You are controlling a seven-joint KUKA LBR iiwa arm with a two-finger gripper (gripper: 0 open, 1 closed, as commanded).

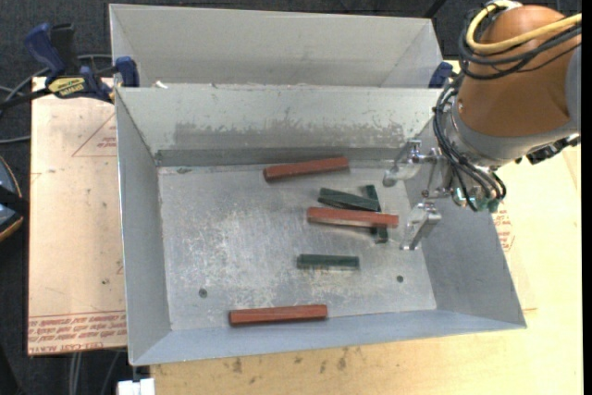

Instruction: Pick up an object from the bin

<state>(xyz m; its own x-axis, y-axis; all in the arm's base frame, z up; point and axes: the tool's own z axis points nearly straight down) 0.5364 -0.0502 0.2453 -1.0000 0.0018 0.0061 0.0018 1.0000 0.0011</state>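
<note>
My gripper (407, 202) hangs at the right side of the bin, its two metal fingers spread wide and nothing held between them. Just left of it lies a red-brown flat bar (350, 217), its right end reaching close to the gap between the fingers. A couple of dark green bars (350, 197) lie crossed right behind that bar, partly tucked under it. A dark green end (381, 234) pokes out below the bar's right end.
Another red-brown bar (305, 168) lies by the back wall, and a third (277, 314) near the front edge. A single dark green bar (327, 262) rests in the middle. The bin's sloping right wall is close beside the gripper.
</note>
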